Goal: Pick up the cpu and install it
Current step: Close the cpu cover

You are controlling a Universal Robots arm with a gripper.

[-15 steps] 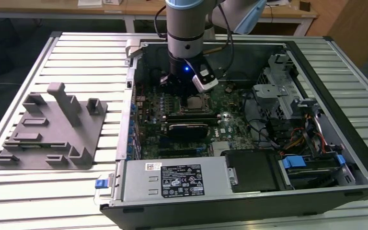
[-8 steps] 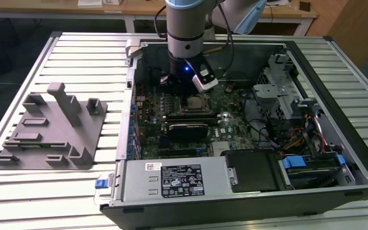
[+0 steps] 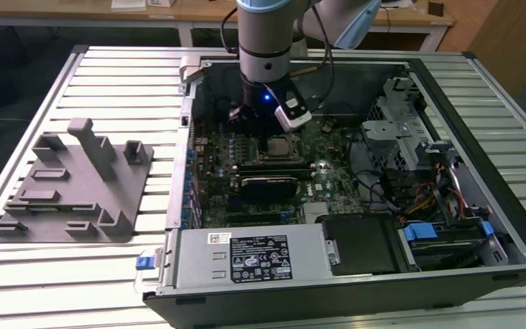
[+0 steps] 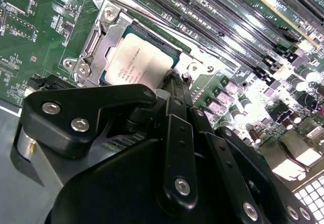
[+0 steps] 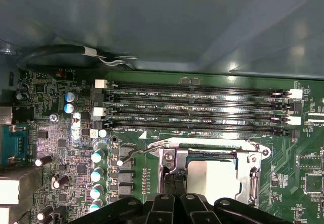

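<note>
Plainly, the cpu lies flat inside the motherboard socket, its pale metal top facing up and framed by the socket's metal bracket in both wrist views. The pincer hangs right at one edge of the chip. Its two black fingers are drawn almost together with nothing visible between them. Whether the tips touch the chip or the bracket I cannot tell. The socket's wire lever juts out to one side, and I cannot tell if it is latched.

The step in hand looks like seating the chip. Doing it well, I judge, means keeping the cpu level and square to the socket so that it settles under its own weight. It should never be pressed down, and the tips should keep off the bracket and the memory slots just beside the socket. Any nudge should run along the chip's edge, slow and light, since the contacts beneath would likely bend easily.

In the exterior view the open computer case lies on the slatted metal surface. It holds the motherboard, a power supply, a drive cage and loose cables. The grey fixture block stands on the surface at the exterior view's left of the case, well apart from the pincer.
</note>
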